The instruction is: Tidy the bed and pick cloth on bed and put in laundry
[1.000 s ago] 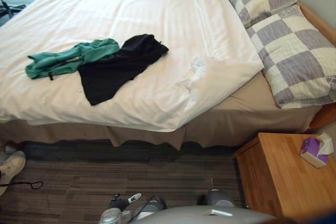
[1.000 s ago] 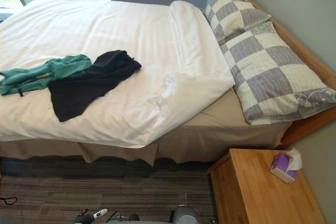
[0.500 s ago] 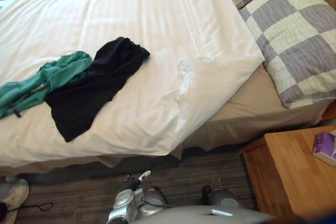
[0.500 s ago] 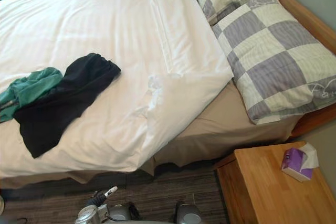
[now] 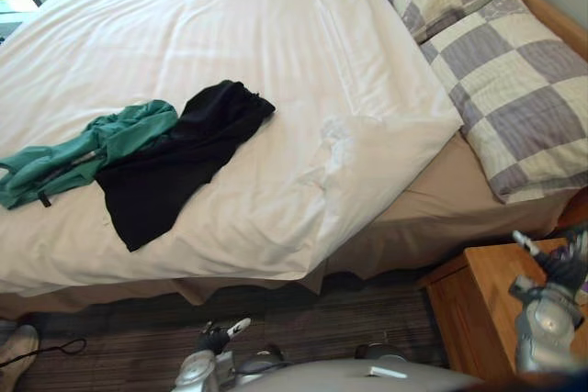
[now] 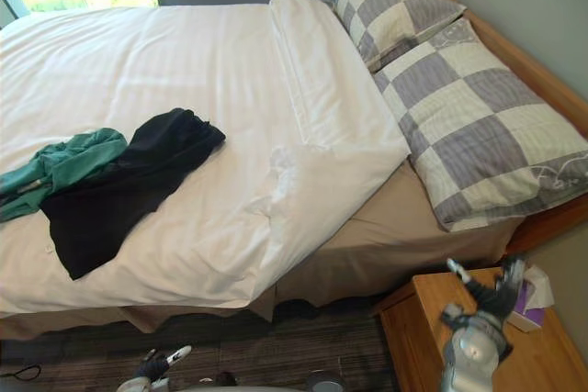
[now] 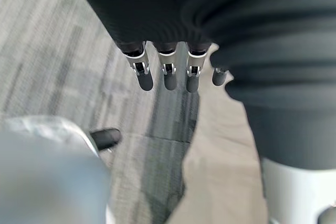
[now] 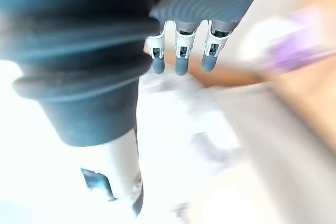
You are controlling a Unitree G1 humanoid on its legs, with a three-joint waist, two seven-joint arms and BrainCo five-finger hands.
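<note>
The green cloth (image 5: 87, 146) and black cloth (image 5: 175, 167) lie overlapping on the white duvet (image 5: 276, 61), both hands well away. The right hand (image 6: 485, 300), fingers straight and empty, hangs over the nightstand (image 6: 542, 364), partly hiding what looks like a purple tissue box (image 6: 526, 300). The left hand (image 7: 165, 74), fingers likewise extended, holds nothing above the carpet (image 5: 119, 328).

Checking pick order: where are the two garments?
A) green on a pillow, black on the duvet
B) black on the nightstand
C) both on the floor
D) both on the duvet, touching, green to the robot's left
D: the green garment and black garment lie touching on the white duvet, green leftmost.
</note>
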